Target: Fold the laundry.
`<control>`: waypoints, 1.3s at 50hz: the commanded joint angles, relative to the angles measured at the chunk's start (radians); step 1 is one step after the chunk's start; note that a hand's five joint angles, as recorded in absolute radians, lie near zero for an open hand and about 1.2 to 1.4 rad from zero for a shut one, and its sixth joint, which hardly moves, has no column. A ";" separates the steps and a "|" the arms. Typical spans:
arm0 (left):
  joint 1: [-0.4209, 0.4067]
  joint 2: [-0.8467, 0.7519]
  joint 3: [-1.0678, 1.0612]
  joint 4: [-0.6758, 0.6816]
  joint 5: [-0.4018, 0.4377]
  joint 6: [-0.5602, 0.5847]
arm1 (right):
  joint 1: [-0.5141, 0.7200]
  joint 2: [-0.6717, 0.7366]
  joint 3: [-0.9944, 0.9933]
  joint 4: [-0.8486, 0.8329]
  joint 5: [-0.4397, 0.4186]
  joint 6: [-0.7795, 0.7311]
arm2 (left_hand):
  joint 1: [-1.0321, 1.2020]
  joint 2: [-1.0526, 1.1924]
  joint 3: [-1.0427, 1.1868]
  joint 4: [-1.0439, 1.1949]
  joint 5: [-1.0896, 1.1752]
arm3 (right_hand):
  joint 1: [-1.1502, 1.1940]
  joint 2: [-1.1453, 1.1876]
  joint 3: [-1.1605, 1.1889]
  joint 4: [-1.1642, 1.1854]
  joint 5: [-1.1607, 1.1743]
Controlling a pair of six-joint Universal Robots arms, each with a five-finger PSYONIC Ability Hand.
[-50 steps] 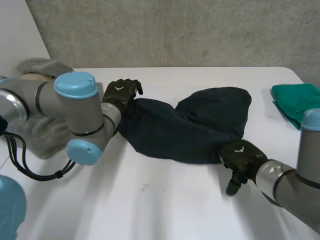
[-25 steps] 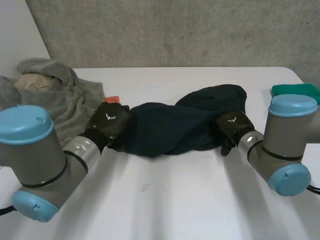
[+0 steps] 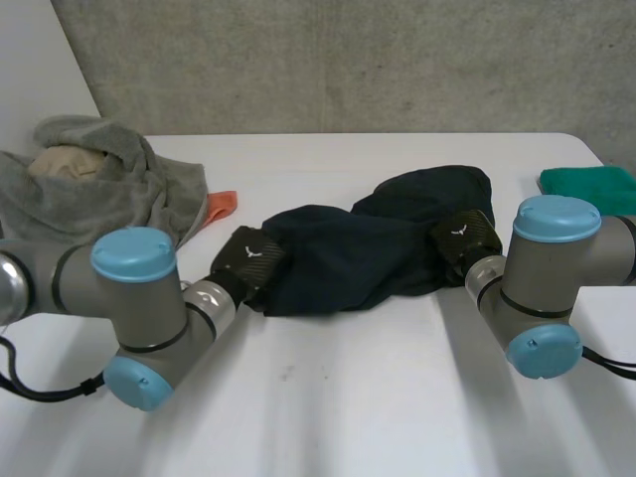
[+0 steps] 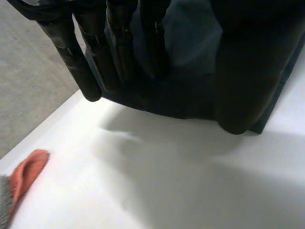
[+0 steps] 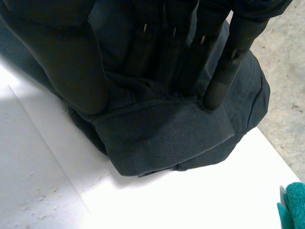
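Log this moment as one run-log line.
task: fold laundry | left hand: pinches dark garment, left end | right hand: pinches right end | garment: bunched on table, not yet folded

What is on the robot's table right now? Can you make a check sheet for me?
Surface: white table, with laundry spread across its far half.
Job's things: dark blue garment, bunched in the middle; grey cloth pile at the left; green cloth at the right edge.
Clutter: small orange cloth beside the grey pile.
Hands: left hand pinches the garment's left end; right hand pinches its right end, at a hem.
Cables: nothing seen among the laundry.
Surroundings: grey concrete wall behind the table.
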 commanded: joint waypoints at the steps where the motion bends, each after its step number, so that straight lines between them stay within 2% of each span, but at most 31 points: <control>1: -0.051 -0.037 0.047 -0.014 0.003 -0.009 | 0.000 0.003 -0.001 -0.019 -0.001 0.000 | 0.378 0.374 0.369 0.374 0.376 | 0.404 0.385 0.392 0.377 0.411; 2: -0.053 -0.037 0.047 -0.014 0.001 -0.009 | -0.002 0.004 0.001 -0.021 -0.003 0.000 | 0.500 0.496 0.490 0.496 0.497 | 0.487 0.468 0.474 0.459 0.493; 4: -0.054 -0.032 0.047 -0.014 0.000 -0.010 | -0.002 0.003 -0.001 -0.021 -0.001 -0.002 | 0.793 0.789 0.784 0.789 0.791 | 0.498 0.479 0.486 0.471 0.505; 5: -0.056 -0.030 0.049 -0.014 -0.003 -0.013 | -0.003 -0.002 -0.001 -0.021 -0.003 -0.003 | 0.855 0.851 0.846 0.851 0.853 | 0.498 0.479 0.486 0.471 0.505; 9: -0.057 0.012 0.046 -0.022 -0.035 -0.023 | -0.008 -0.040 0.004 0.003 0.000 -0.023 | 0.856 0.852 0.846 0.852 0.853 | 0.498 0.479 0.486 0.471 0.505; 14: -0.048 0.266 0.039 -0.122 -0.126 -0.125 | -0.014 -0.236 0.009 0.118 -0.003 -0.107 | 0.856 0.852 0.846 0.852 0.853 | 0.498 0.479 0.486 0.471 0.505; 19: -0.039 0.445 0.064 -0.216 -0.127 -0.217 | -0.008 -0.434 -0.088 0.296 -0.012 -0.167 | 0.856 0.852 0.846 0.852 0.853 | 0.498 0.479 0.486 0.471 0.505; 22: -0.024 0.555 0.090 -0.270 -0.127 -0.254 | -0.006 -0.492 -0.168 0.361 -0.010 -0.167 | 0.856 0.852 0.846 0.852 0.853 | 0.498 0.479 0.486 0.471 0.505; 28: -0.022 0.644 0.110 -0.308 -0.133 -0.268 | 0.000 -0.557 -0.315 0.552 -0.013 -0.160 | 0.856 0.852 0.846 0.852 0.853 | 0.498 0.479 0.486 0.471 0.505; 35: -0.017 0.612 0.081 -0.321 -0.138 -0.270 | -0.011 -0.537 -0.309 0.631 -0.013 -0.147 | 0.856 0.852 0.846 0.852 0.853 | 0.498 0.479 0.486 0.471 0.505; 41: -0.016 0.416 0.102 -0.307 -0.132 -0.270 | -0.003 -0.439 -0.306 0.631 -0.013 -0.147 | 0.856 0.852 0.846 0.852 0.853 | 0.498 0.479 0.486 0.471 0.505; 45: -0.020 0.258 0.194 -0.296 -0.135 -0.267 | -0.008 -0.344 -0.330 0.626 -0.013 -0.149 | 0.856 0.852 0.846 0.852 0.853 | 0.498 0.479 0.486 0.471 0.505; 52: -0.016 0.045 0.392 -0.301 -0.138 -0.263 | -0.003 -0.172 -0.390 0.577 -0.010 -0.152 | 0.856 0.852 0.846 0.852 0.853 | 0.498 0.479 0.486 0.471 0.505; 56: -0.014 -0.004 0.576 -0.282 -0.137 -0.265 | -0.003 -0.077 -0.490 0.438 -0.003 -0.153 | 0.856 0.852 0.846 0.852 0.853 | 0.498 0.479 0.486 0.471 0.505; 60: -0.017 -0.015 0.841 -0.206 -0.160 -0.271 | -0.002 -0.026 -0.655 0.179 0.031 -0.150 | 0.856 0.852 0.846 0.852 0.853 | 0.498 0.479 0.486 0.471 0.505; 62: -0.025 -0.007 0.957 -0.140 -0.198 -0.273 | 0.001 -0.032 -0.728 -0.019 0.059 -0.146 | 0.856 0.852 0.846 0.852 0.853 | 0.498 0.479 0.486 0.471 0.505; 65: -0.020 0.000 1.021 -0.062 -0.241 -0.270 | 0.003 -0.060 -0.746 -0.221 0.069 -0.144 | 0.856 0.852 0.846 0.852 0.853 | 0.498 0.479 0.486 0.471 0.505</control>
